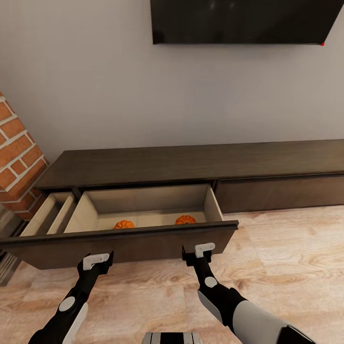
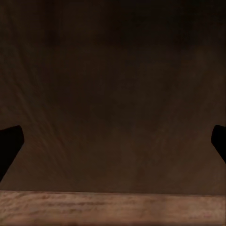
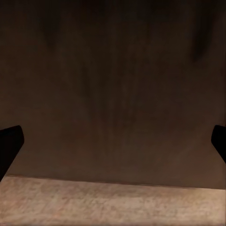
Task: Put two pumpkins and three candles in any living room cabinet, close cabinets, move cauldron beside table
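The long dark-brown cabinet [image 1: 191,162] stands against the wall with its left drawer [image 1: 124,241] pulled out. Two orange pumpkins [image 1: 123,224] [image 1: 185,220] lie inside it, just behind the drawer's front panel. My left gripper [image 1: 98,262] and right gripper [image 1: 198,253] are both right at the outside of that panel, fingers pointing at it. In the wrist views the dark panel [image 2: 113,94] [image 3: 113,94] is very close, and the left gripper [image 2: 113,146] and right gripper [image 3: 113,146] are both open with fingertips spread wide. The candles, cauldron and table are out of view.
The cabinet's right front [image 1: 282,191] is shut. A brick column [image 1: 16,157] stands at the cabinet's left end. A dark TV [image 1: 239,21] hangs on the wall above. Light wood floor [image 1: 286,258] lies open to the right of my arms.
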